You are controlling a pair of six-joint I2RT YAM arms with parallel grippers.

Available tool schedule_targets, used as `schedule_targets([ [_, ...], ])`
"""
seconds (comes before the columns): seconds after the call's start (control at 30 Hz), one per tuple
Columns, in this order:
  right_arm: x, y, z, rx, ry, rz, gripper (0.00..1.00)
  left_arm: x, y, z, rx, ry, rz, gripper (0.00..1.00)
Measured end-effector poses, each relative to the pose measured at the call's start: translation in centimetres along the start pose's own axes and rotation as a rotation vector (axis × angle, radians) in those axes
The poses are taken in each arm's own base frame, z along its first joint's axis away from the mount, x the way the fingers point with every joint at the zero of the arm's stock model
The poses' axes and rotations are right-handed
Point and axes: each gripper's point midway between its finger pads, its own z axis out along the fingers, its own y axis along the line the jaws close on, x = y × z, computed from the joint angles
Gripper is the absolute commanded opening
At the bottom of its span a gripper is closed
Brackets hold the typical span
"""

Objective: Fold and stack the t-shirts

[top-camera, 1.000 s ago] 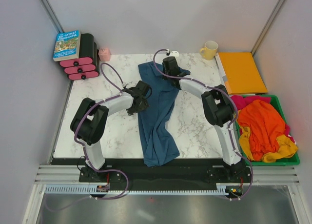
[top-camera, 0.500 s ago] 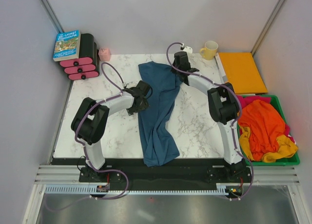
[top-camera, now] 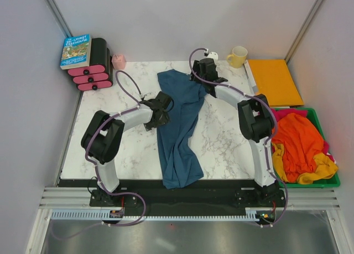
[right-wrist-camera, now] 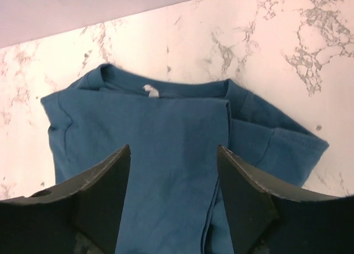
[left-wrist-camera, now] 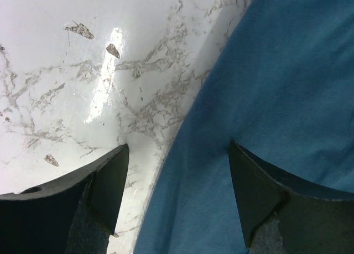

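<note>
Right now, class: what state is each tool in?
Left tool: open, holding nothing, over the blue t-shirt edge.
Right tool: open, holding nothing.

t-shirt (top-camera: 180, 132) on table (top-camera: 123, 150) centre | shirts (top-camera: 298, 143) in bin (top-camera: 310, 183), right | mug (top-camera: 238, 56) behind

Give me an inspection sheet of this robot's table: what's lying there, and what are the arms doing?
Surface: white marble table, glossy.
Job's things: teal-blue t-shirt lies lengthwise mid-table, rumpled, collar at the far end; orange, pink and yellow shirts heaped in a green bin on the right.
Clutter: book, small pink-and-black drawer unit, small pink object, yellow mug, orange folder, all near the far edge.
Grippers: left pincer open, straddling the shirt's left edge; right pincer open above the collar, holding nothing.
Cables: purple cables loop along both arms.
Surroundings: pale walls; metal rail in front.
</note>
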Motion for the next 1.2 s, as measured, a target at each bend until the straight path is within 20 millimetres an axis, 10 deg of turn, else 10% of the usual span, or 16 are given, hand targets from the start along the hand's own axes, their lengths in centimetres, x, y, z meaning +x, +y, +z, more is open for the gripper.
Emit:
schedule_targets([
  [0.17, -0.6, 1.6, -2.9, -0.03, 0.011, -0.016, 0.0, -0.5, -0.5, -0.3, 0.01, -0.006, 0.008, 0.77],
  [0.43, 4.2, 0.7, -3.9, -0.005, 0.155, -0.047, 0.0, -6.8, -8.1, -0.4, 0.129, -0.102, 0.076, 0.74],
  [0.67, 10.7, -2.3, -3.7, 0.07, 0.312, -0.063, 0.0, -7.6, -11.5, 2.3, 0.152, -0.092, 0.14, 0.73],
  [0.83, 10.8, -2.2, -3.2, 0.091, 0.322, -0.063, 0.02, -7.0, -11.8, 4.3, 0.139, -0.027, 0.167, 0.7],
  [1.2, 8.0, -1.6, 2.3, 0.123, 0.308, -0.046, 0.08, -13.6, -14.1, 7.7, 0.245, 0.048, 0.078, 0.64],
])
